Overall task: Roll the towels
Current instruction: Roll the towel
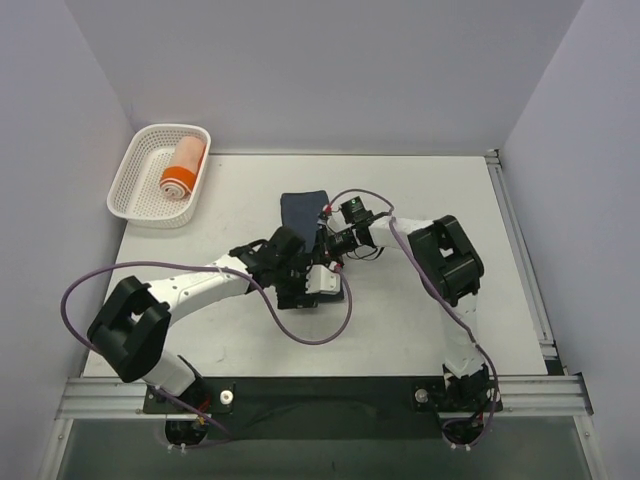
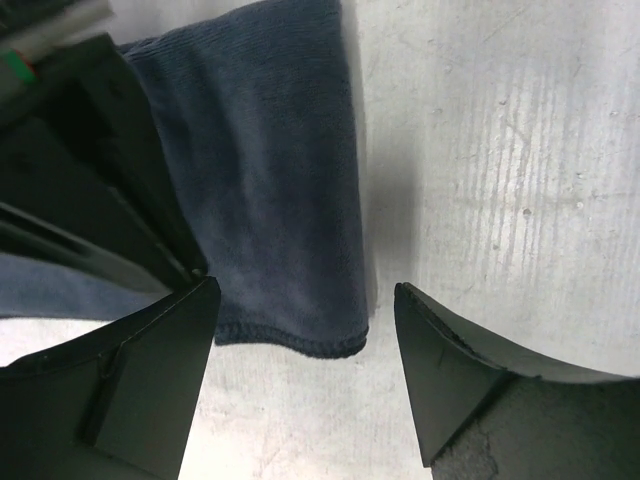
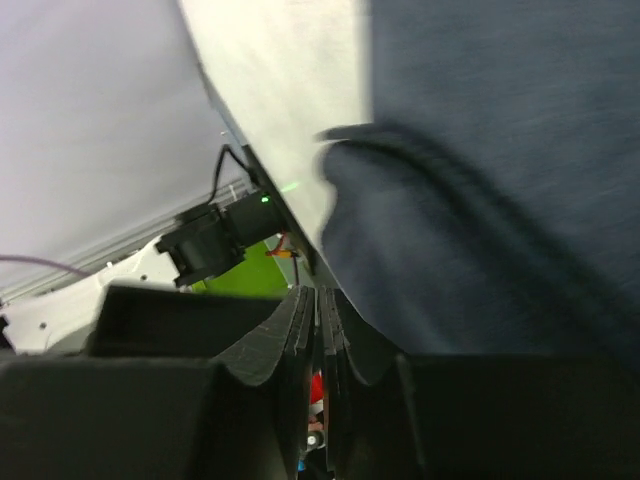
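The navy towel lies at mid-table, its near part hidden under both grippers. In the left wrist view its hemmed end lies flat between the spread fingers of my left gripper, which is open and low over the table. My right gripper is nearly shut, its pads close together with no cloth between them, and the navy towel bulges just beside it. From above, the right gripper sits just behind the left gripper. The orange towel lies rolled up in the basket.
The white lattice basket stands at the table's far left corner. A metal rail runs along the right edge of the table. Purple cables loop from both arms over the near half of the table.
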### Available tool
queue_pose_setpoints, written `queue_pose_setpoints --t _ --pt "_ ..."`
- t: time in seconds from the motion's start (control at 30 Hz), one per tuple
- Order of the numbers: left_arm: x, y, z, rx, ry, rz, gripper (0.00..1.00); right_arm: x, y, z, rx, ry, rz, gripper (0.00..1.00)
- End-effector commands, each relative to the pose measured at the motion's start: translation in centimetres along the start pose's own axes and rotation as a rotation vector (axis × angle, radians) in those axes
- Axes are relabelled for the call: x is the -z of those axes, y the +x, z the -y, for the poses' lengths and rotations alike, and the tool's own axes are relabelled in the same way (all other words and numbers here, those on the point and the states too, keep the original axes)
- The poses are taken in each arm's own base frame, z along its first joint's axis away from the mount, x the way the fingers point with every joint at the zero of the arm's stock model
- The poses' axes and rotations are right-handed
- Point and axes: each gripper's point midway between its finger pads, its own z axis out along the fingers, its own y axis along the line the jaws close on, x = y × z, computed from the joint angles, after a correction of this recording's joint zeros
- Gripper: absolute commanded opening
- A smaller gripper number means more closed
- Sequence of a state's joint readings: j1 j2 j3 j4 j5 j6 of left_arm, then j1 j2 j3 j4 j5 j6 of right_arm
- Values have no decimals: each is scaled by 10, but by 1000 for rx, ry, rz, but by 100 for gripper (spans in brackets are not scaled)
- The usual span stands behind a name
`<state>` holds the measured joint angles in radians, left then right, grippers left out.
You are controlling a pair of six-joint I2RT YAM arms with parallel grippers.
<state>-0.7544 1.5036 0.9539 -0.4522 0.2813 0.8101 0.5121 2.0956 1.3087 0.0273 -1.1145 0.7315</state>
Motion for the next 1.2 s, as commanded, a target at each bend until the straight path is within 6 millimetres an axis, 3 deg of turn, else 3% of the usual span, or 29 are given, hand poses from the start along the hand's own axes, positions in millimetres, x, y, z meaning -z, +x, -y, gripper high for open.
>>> queue_pose_setpoints --t 0.0,0.1,0.27,0.37,0.47,0.53,0.6,0.77,0.8,0.83,0.9,0.93,0.97,1.0,1.03,1.07,1.17 --pt "-4 -20 -21 -75 -46 33 81 -11 13 34 -119 42 -71 8" --pt "-13 -16 -17 -121 -28 11 82 -14 8 43 -156 52 -66 8" --pt "-30 -11 -13 -146 -11 -9 81 -11 1 40 -161 48 -51 8" --pt "-39 -2 -11 -142 4 -39 77 -2 -5 31 -141 31 -30 12" --pt "-43 8 1 -134 75 -77 62 8 -13 19 -112 23 2 21" --pt "-42 10 10 -121 133 -88 45 23 -23 9 -100 12 32 27" --pt "-38 16 30 -91 227 -100 35 46 -34 5 -87 9 78 34" --pt "-25 20 65 -1 411 -99 22 104 -46 4 -49 47 163 50" --pt "-19 24 79 39 494 -105 22 126 -49 3 18 63 207 58" --pt "-16 19 76 39 518 -96 22 137 -48 9 41 102 231 64" --pt "-10 25 84 107 629 -119 20 167 -40 9 102 143 273 73" --pt "-10 16 75 123 637 -99 17 175 -30 15 98 178 274 74" --pt "-15 21 74 164 680 -108 17 188 -23 6 148 199 299 75" --pt "-9 24 75 230 727 -108 17 199 -18 9 179 232 319 75" --pt "-10 20 63 245 725 -92 16 205 -7 13 235 270 304 75" --pt "-11 26 69 298 792 -110 16 215 5 13 290 332 320 75" --pt "-21 35 53 393 831 -95 16 227 33 17 437 427 298 72"
